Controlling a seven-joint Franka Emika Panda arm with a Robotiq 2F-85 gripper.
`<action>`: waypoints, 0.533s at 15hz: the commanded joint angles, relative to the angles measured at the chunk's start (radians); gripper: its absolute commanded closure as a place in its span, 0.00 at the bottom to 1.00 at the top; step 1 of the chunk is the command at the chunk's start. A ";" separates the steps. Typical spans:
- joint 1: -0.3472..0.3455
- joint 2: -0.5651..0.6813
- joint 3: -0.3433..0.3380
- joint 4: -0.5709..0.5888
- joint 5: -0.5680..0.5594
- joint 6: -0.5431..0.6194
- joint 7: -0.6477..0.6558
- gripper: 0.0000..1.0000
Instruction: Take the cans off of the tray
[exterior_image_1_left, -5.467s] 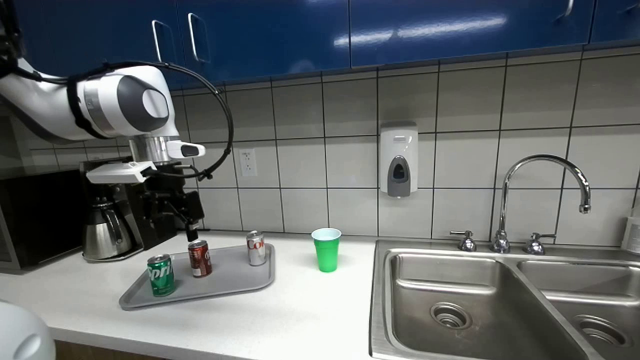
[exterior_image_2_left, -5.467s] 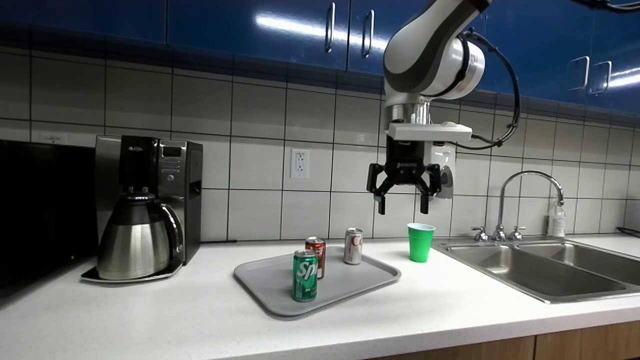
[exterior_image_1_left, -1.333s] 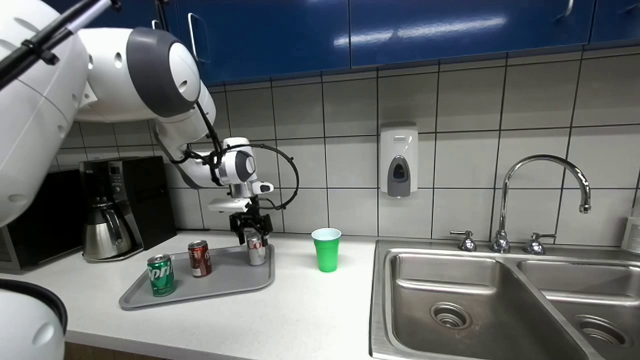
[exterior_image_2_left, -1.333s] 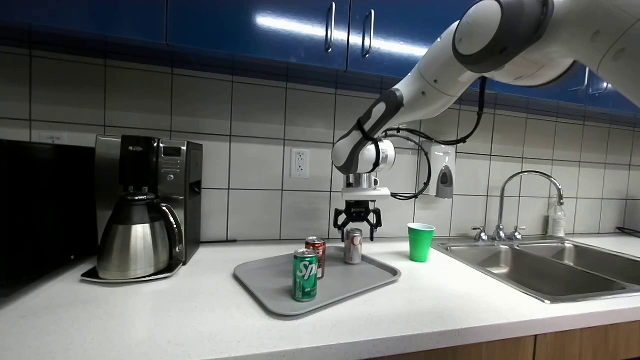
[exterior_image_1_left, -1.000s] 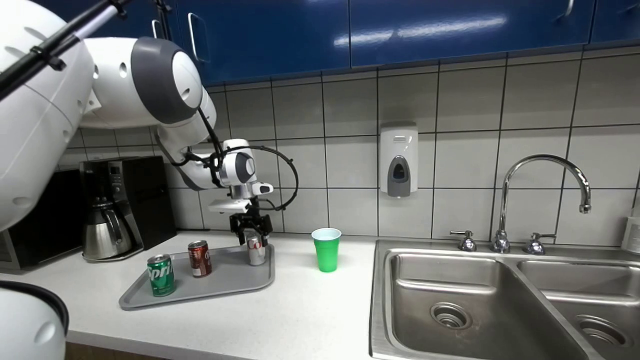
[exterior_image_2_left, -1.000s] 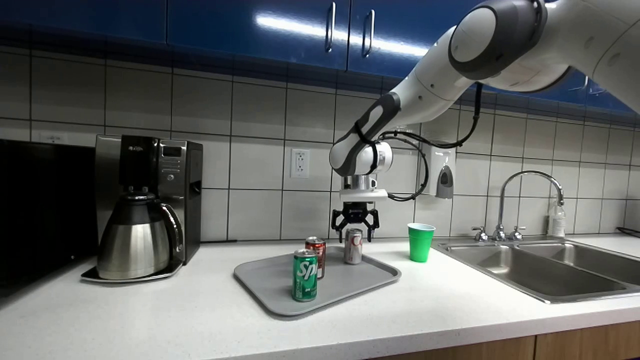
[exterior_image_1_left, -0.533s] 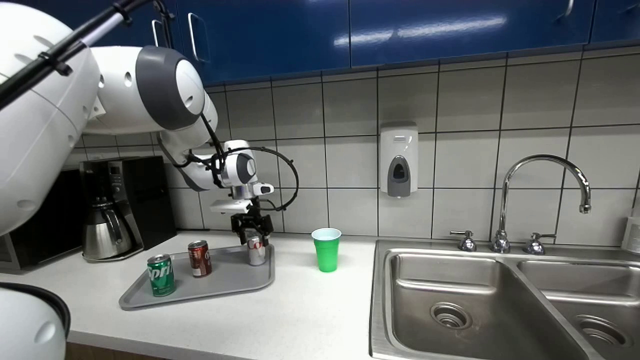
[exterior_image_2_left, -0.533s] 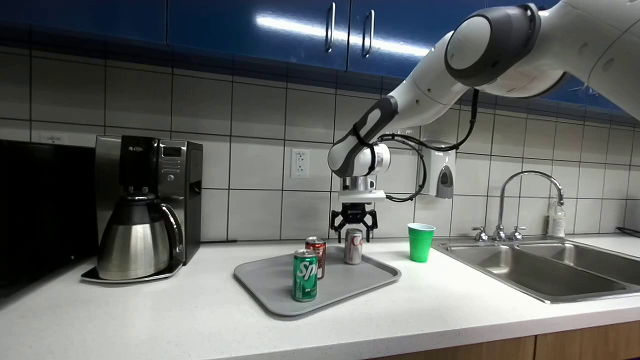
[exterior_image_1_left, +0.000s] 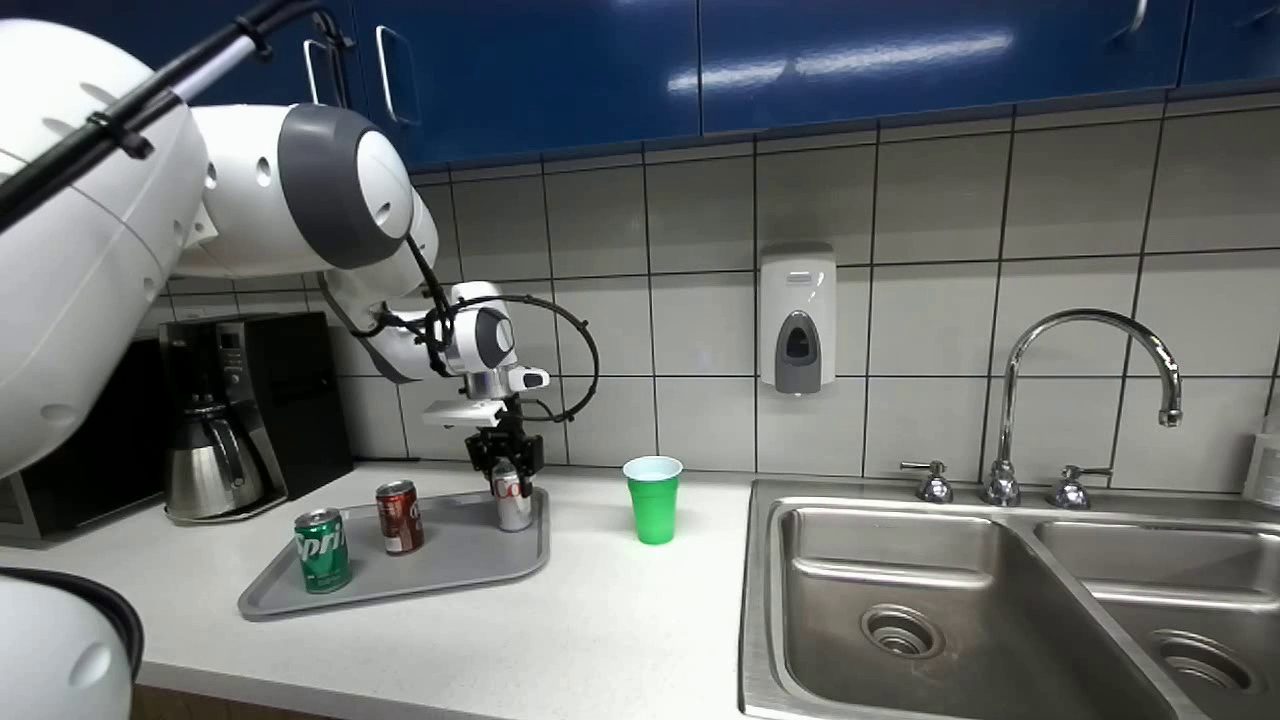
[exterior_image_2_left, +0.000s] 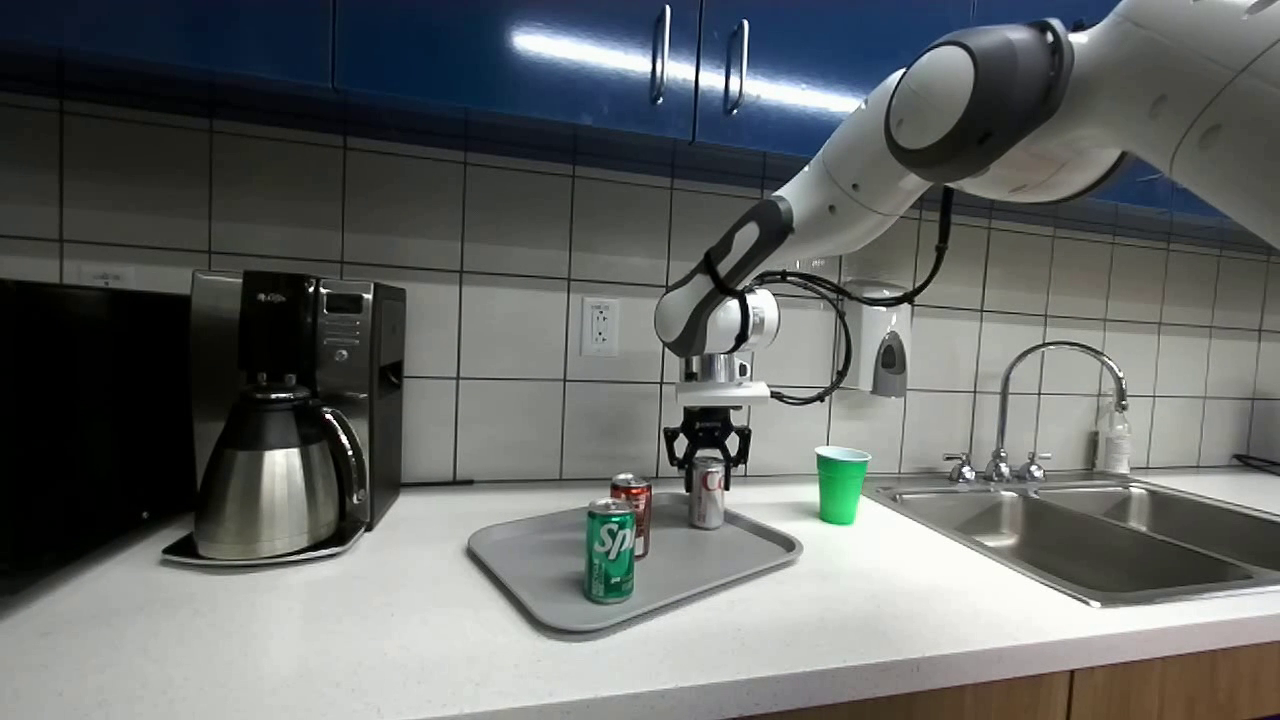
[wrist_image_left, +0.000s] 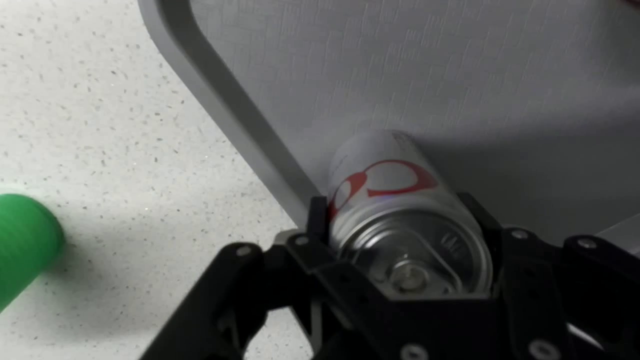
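The silvery can (exterior_image_2_left: 707, 508) with a red mark stands upright at the back end of the grey tray (exterior_image_2_left: 690, 570). My gripper (exterior_image_2_left: 708, 484) is shut on its upper part from above. In the wrist view a finger presses against either side of the silvery can (wrist_image_left: 380, 175), whose lid sits between them under the black gripper body. The dark red can (exterior_image_1_left: 400, 518) stands near the middle of the tray, and the green can (exterior_image_1_left: 322, 552) at its front end. In an exterior view the green can (exterior_image_2_left: 609, 550) partly hides the dark red can (exterior_image_2_left: 643, 520).
A bright green cup (exterior_image_1_left: 653, 505) stands on the counter (exterior_image_1_left: 600, 630) between tray and steel sink (exterior_image_1_left: 900, 560). Beyond the tray's other end is a coffee maker with a steel jug (exterior_image_2_left: 275, 480). Behind runs a tiled wall; blue cabinets (exterior_image_2_left: 520, 60) hang above.
Over the last seconds the arm reached out to the silvery can and came down over it. In the last half second the fingers closed onto the can, which has hardly shifted.
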 joint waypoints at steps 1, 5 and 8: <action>0.014 0.012 -0.015 0.044 0.001 -0.043 0.025 0.61; 0.009 -0.020 -0.007 0.009 0.013 -0.015 0.020 0.61; 0.007 -0.043 -0.003 -0.015 0.023 0.003 0.018 0.61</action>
